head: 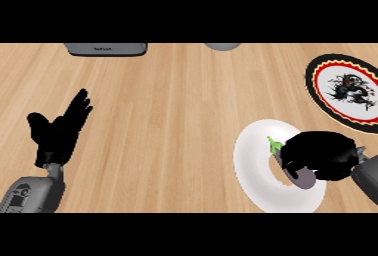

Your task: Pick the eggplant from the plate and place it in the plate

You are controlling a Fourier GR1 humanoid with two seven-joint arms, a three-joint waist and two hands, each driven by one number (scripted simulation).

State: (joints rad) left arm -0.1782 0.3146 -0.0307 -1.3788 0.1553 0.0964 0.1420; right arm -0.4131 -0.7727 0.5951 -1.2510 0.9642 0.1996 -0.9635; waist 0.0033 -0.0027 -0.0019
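Observation:
A purple eggplant (301,178) with a green stem lies on the white plate (255,165) at the lower right. My right hand (321,154) covers most of the eggplant, its fingers curled round it. A second plate (345,90), black-rimmed with a red ring and a dark drawing in the middle, sits at the far right, above the white one. My left hand (59,131) rests open at the left, fingers pointing up.
A grey appliance (105,48) stands at the counter's back edge, upper left. A grey rounded object (221,46) shows at the top middle. Bare wooden counter (177,125) lies between the two hands.

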